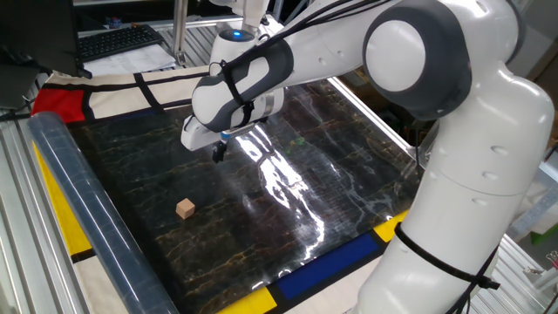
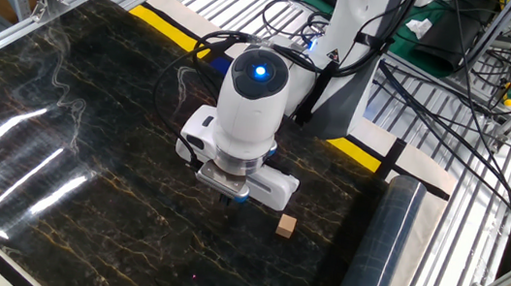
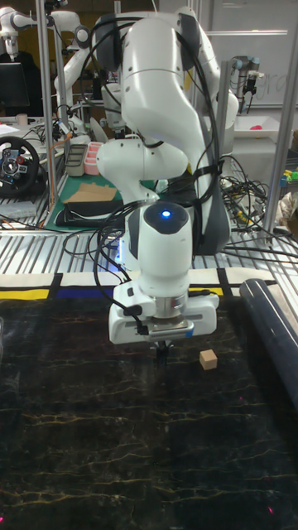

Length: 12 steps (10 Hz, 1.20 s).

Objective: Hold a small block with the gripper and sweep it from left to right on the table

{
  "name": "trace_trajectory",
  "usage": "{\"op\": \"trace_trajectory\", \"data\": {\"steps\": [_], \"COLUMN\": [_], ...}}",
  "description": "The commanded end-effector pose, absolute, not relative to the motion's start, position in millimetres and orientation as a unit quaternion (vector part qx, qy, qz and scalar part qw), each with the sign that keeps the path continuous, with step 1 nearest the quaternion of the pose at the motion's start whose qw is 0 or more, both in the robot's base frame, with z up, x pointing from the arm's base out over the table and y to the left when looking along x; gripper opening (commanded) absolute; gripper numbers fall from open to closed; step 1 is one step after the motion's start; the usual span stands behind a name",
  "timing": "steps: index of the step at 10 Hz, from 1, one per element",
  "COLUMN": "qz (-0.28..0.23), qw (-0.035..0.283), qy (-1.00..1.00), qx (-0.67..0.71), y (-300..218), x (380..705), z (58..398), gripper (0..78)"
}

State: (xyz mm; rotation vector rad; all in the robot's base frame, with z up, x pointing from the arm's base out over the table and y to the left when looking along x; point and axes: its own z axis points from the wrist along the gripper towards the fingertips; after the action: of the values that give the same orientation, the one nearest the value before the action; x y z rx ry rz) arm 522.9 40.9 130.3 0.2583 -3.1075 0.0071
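Note:
My gripper [image 1: 218, 154] hangs low over the black veined table [image 1: 331, 174], left of its middle, with the black fingers pressed together. In the other fixed view the gripper [image 2: 232, 199] peeks out under the white wrist. In the tall view the gripper [image 3: 163, 349] is a single dark stub. The small block shows, and I cannot make out anything between the fingers. A pale wooden cube [image 1: 185, 208] lies loose on the table, apart from the fingers. The same cube [image 2: 285, 226] [image 3: 208, 359] sits a short way to the side of the hand.
A clear plastic roll [image 1: 83, 209] lies along the table's edge near the cube; the roll [image 2: 372, 265] also shows in the other fixed view. Yellow, red, blue and white cloth panels [image 1: 61, 103] border the sheet. Aluminium rails and cables [image 2: 459, 80] surround the table.

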Motion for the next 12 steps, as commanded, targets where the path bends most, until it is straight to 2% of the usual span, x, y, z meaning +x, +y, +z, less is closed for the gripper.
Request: {"op": "trace_trajectory", "data": {"steps": [1,5,8,12], "qz": [0.009,0.009,0.007,0.005], "qw": [0.017,0.015,0.024,0.019], "qy": [-0.996,-0.996,-0.995,-0.996], "qx": [0.091,0.091,0.097,0.086], "y": [-15.5,-48.8,-75.7,-79.7], "x": [510.9,505.3,511.4,513.2], "z": [149.7,137.8,144.5,147.1], "gripper": [1.1,1.1,1.1,1.1]}}
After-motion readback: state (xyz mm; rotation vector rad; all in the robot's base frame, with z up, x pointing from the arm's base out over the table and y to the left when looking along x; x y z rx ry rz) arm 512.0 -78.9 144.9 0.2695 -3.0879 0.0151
